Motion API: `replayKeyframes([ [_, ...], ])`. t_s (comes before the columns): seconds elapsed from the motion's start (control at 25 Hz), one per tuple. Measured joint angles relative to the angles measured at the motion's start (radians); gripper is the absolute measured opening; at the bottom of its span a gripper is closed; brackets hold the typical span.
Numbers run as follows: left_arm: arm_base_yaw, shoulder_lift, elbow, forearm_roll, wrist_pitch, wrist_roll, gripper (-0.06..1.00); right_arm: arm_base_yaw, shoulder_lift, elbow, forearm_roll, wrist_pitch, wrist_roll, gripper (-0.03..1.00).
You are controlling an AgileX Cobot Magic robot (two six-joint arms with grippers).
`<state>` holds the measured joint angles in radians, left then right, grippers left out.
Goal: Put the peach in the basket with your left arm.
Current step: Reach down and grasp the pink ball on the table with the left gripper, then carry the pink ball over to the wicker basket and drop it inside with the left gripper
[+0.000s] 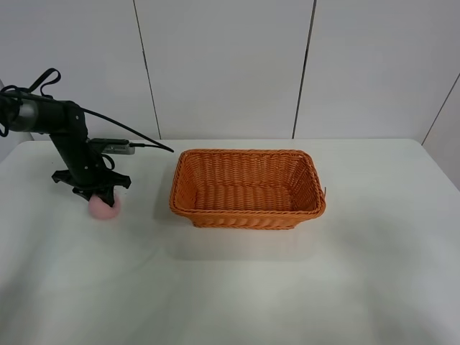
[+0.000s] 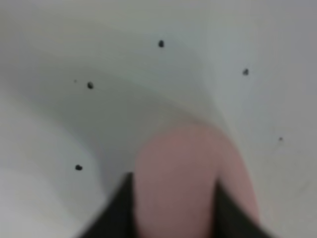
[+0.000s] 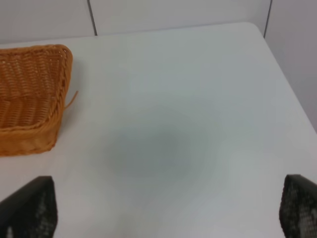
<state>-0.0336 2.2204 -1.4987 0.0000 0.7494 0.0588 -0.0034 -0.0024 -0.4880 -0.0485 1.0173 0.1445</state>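
Note:
The pale-pink peach (image 1: 105,208) lies on the white table at the left, well apart from the orange wicker basket (image 1: 248,188) in the middle. My left gripper (image 1: 99,194) reaches down onto the peach from above. In the left wrist view the blurred peach (image 2: 178,173) fills the gap between the two dark fingers (image 2: 116,213), which press against its sides. The basket is empty. Its corner also shows in the right wrist view (image 3: 29,94). My right gripper (image 3: 168,218) is open and empty above bare table, right of the basket.
The white table (image 1: 237,287) ends at a white panelled wall behind. Black cables trail from the left arm (image 1: 68,136) toward the basket's far left corner. Small dark specks (image 2: 89,85) dot the table near the peach.

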Motion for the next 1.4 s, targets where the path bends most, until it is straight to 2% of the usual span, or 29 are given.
replayKeyframes([
  [0.04,-0.001,-0.003,0.0,0.0,0.001,0.0,0.3,0.0,0.0,0.0,0.0,0.0,0.0,0.69],
  [0.08,-0.001,-0.011,0.0,0.0,0.003,0.0,0.22,0.0,0.0,0.0,0.0,0.0,0.0,0.69],
  [0.16,-0.001,-0.035,-0.002,0.0,0.01,0.001,0.14,0.0,0.0,0.0,0.0,0.0,0.0,0.69],
  [0.28,-0.001,-0.079,-0.031,0.0,0.049,0.001,0.13,0.0,0.0,0.0,0.0,0.0,0.0,0.69],
  [0.56,-0.003,-0.165,-0.224,0.006,0.226,-0.032,0.13,0.0,0.0,0.0,0.0,0.0,0.0,0.69],
  [0.68,-0.029,-0.165,-0.296,0.011,0.29,-0.047,0.13,0.0,0.0,0.0,0.0,0.0,0.0,0.69],
  [0.84,-0.127,-0.165,-0.367,0.014,0.347,-0.059,0.13,0.0,0.0,0.0,0.0,0.0,0.0,0.69],
  [1.16,-0.425,-0.093,-0.47,0.009,0.368,-0.059,0.13,0.0,0.0,0.0,0.0,0.0,0.0,0.69],
  [1.4,-0.543,0.12,-0.68,0.0,0.362,-0.087,0.13,0.0,0.0,0.0,0.0,0.0,0.0,0.69],
])
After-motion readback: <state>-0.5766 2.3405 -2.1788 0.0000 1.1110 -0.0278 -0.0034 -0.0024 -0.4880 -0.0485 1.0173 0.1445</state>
